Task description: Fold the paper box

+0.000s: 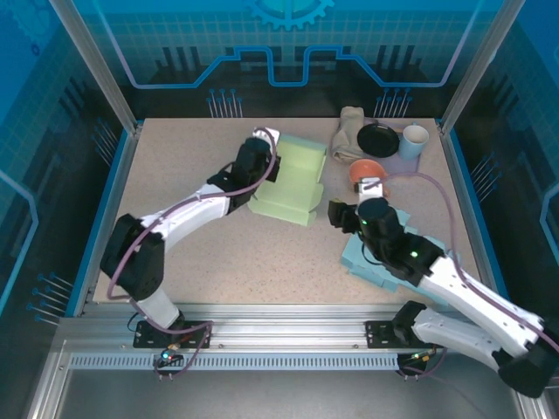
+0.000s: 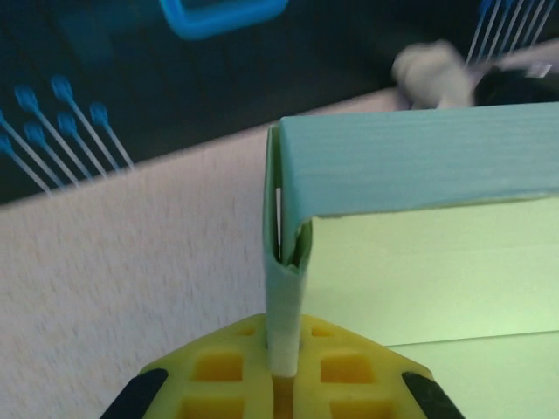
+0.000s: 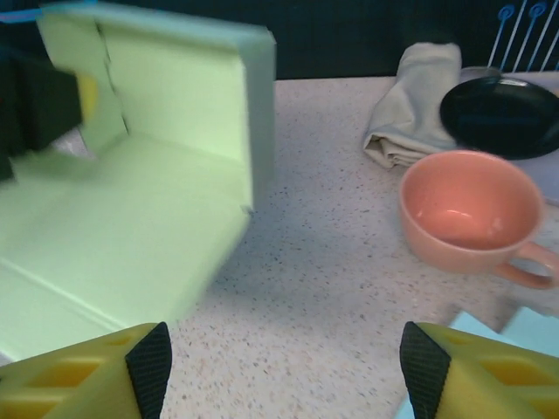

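The paper box (image 1: 293, 179) sits half-formed near the middle of the table (image 1: 201, 271). Its left edge is hidden behind the left claw (image 2: 284, 371). That claw is clamped on a thin upright wall of the box, and its yellow fingers are cut off at the bottom of the wrist view. The background beyond the box is blurred there. The right claw (image 3: 286, 367) stands just right of the box, jaws wide apart with nothing between them (the fingers are cropped too). The box is pale green card, matt and creased, with one panel raised above a flat base. Right of the box sits a round, glossy peach cup (image 3: 467, 214). Beyond it are a crumpled beige cloth (image 3: 410, 109) and a black plate (image 3: 502, 113), which is partly cut off. A pale blue sheet (image 1: 358, 260) right of the box lies mostly under the right arm.
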`<move>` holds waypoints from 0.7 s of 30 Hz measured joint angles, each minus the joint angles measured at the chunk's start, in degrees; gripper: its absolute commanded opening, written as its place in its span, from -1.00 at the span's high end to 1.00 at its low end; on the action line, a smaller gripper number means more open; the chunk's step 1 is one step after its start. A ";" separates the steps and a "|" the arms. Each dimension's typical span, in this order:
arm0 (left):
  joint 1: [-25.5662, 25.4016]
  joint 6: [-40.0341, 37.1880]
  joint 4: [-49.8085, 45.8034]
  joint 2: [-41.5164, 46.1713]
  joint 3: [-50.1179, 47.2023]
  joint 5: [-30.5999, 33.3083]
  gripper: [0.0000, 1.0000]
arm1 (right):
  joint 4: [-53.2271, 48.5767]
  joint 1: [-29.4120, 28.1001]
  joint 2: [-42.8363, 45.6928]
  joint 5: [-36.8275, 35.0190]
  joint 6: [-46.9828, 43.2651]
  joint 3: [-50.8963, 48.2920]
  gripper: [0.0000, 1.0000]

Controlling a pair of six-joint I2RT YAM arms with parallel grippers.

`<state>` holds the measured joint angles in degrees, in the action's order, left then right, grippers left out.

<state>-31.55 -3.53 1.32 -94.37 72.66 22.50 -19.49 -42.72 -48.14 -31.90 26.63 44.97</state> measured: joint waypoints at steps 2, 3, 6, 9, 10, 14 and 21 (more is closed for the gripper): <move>0.02 -2.86 -3.39 3.67 2.86 -2.73 0.76 | -2.91 0.00 5.11 0.52 -2.23 -0.13 -0.52; 0.00 -4.31 -4.90 5.03 3.82 -4.07 0.75 | -3.85 0.02 7.41 0.90 -3.13 -0.31 -0.71; 0.00 -9.53 -11.04 8.50 7.21 -9.22 0.74 | -5.05 0.02 13.44 2.75 -4.55 -1.95 -1.00; -0.48 -17.25 -16.09 9.84 9.09 -12.98 0.75 | -5.07 0.02 17.73 5.46 -4.72 -4.33 -1.00; -0.83 -21.33 -17.42 10.12 9.05 -14.32 0.76 | -5.16 0.02 18.67 6.21 -4.74 -5.05 -1.00; -3.61 -45.27 -21.62 10.80 5.25 -18.78 0.78 | -6.38 0.09 20.11 7.80 -4.70 -5.66 -0.99; -5.70 -70.75 -35.41 -0.66 13.70 -11.89 0.81 | -6.64 0.17 23.52 8.15 -4.66 -6.32 -1.00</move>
<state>-37.26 -74.28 -34.09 -95.02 86.37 10.61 -26.13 -42.54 -24.62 -23.75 21.98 38.65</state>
